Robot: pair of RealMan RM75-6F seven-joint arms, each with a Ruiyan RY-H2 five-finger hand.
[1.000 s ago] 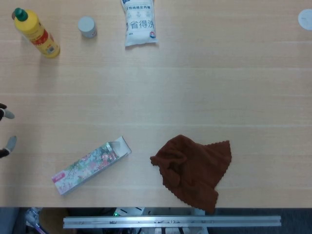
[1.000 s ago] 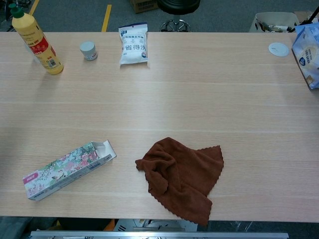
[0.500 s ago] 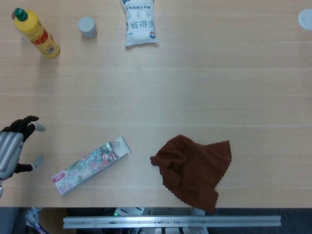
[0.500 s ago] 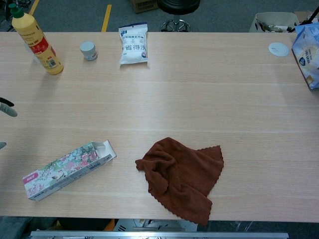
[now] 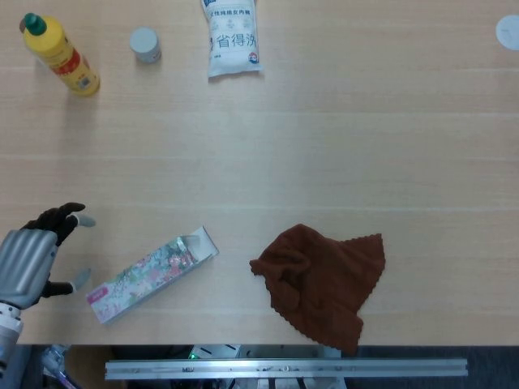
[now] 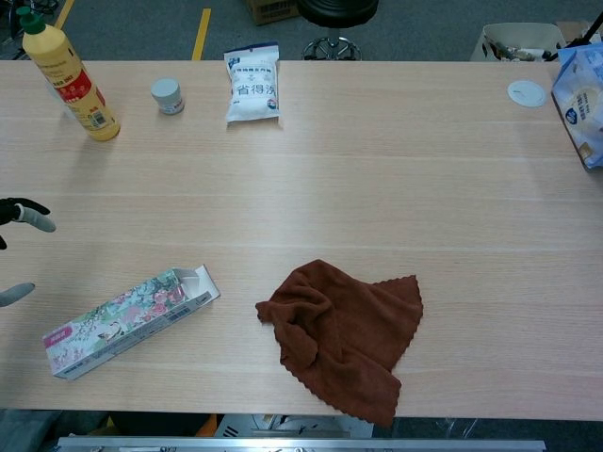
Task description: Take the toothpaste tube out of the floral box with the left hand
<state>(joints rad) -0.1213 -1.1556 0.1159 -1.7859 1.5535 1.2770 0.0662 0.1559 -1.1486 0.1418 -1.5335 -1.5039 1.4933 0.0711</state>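
Head view shows the left hand [image 5: 31, 258] at the table's [image 5: 324, 146] left edge, empty, its fingers spread and apart, with the thumb and one fingertip pointing toward the box [image 5: 151, 274]. The hand lies just beside the box's closed pink end and does not touch it. The right hand appears in neither view.

The box rests flat on its long side near the front edge, slanted, with its open flap end up and to the right, facing away from the hand. The tube itself cannot be seen; it is presumably still inside, since nothing pokes out of the mouth. A brown cloth [image 5: 323, 284] lies crumpled to the right of the box, apart from it.

The step in hand looks like the approach, with the task barely begun. The hand sits at the wrong end, so it would do well to travel over or around the box to the flap end, without nudging the light carton, which will slide easily on the smooth wood. Reaching into the mouth calls for a narrow pinch along the box's slanted axis, then a pull in line with it. With no second hand steadying it, the box may drag along with the tube. The bottle [image 5: 61, 54], jar [image 5: 145, 44] and pouch [image 5: 233, 36] at the far edge are well clear.
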